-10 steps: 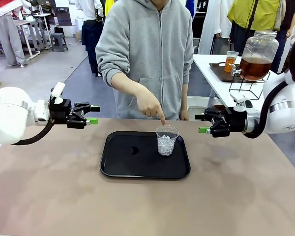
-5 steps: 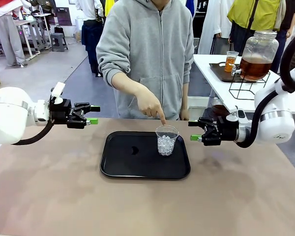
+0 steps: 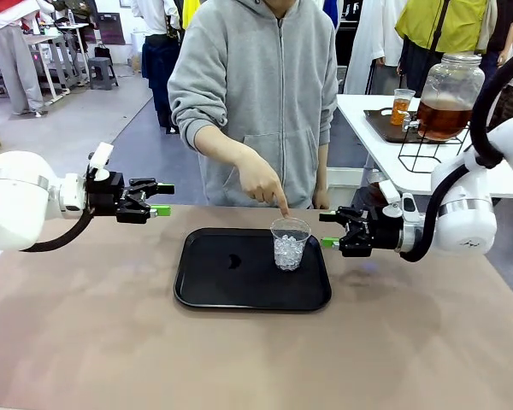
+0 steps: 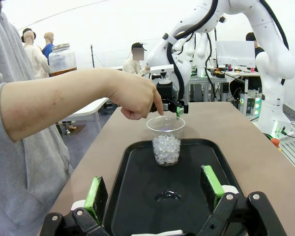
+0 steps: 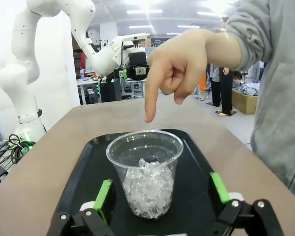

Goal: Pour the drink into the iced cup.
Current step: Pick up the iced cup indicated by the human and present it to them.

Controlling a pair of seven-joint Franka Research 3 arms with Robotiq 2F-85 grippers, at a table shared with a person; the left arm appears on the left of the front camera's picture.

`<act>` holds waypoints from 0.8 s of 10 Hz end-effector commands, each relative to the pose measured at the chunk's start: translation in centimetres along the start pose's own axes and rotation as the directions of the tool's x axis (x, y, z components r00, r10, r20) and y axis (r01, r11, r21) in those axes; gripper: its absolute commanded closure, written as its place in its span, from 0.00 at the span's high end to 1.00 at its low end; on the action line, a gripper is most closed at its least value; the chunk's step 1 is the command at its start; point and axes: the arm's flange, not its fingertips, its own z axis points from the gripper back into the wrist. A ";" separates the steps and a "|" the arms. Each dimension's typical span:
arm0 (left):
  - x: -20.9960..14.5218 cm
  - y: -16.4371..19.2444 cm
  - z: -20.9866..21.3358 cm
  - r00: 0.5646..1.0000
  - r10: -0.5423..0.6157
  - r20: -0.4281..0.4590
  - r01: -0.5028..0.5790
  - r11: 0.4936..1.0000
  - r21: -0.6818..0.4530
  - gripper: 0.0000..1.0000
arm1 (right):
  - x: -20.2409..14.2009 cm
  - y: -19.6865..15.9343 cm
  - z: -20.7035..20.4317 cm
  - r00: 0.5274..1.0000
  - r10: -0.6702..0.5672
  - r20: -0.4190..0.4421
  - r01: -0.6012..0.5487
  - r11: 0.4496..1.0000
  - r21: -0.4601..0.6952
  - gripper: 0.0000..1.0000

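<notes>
A clear plastic cup of ice (image 3: 290,243) stands on a black tray (image 3: 222,286). A person's hand (image 3: 261,182) points a finger down at its rim. My right gripper (image 3: 327,229) is open and level with the cup, just to its right and apart from it. In the right wrist view the cup (image 5: 145,172) sits close ahead of that gripper (image 5: 161,192), framed by its green pads. My left gripper (image 3: 162,199) hangs open and holds nothing, left of the tray; from its wrist the cup (image 4: 165,142) is farther off. The amber-brown drink fills a glass jar (image 3: 445,107) on a side table.
A small cup of amber liquid (image 3: 402,105) stands on a dark tray beside the jar, on the white side table (image 3: 368,115) at the back right. The person in a grey hoodie (image 3: 265,77) stands at the far edge. Bare brown tabletop (image 3: 256,359) spreads around the tray.
My right gripper has moved left and slightly down, closing in on the cup. The left arm, the pointing hand and the cup have stayed put.
</notes>
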 end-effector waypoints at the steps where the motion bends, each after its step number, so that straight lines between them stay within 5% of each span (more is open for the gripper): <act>1: 0.2 0.0 -0.1 1.000 0.000 0.006 0.000 1.000 -0.003 1.00 | -2.2 0.1 -1.4 1.000 0.010 -0.011 -0.010 1.000 -0.009 1.00; 8: 0.2 0.0 -0.1 1.000 0.000 0.006 0.000 1.000 -0.003 1.00 | -2.0 -0.2 -1.9 0.999 -0.026 -0.045 0.027 0.999 0.025 1.00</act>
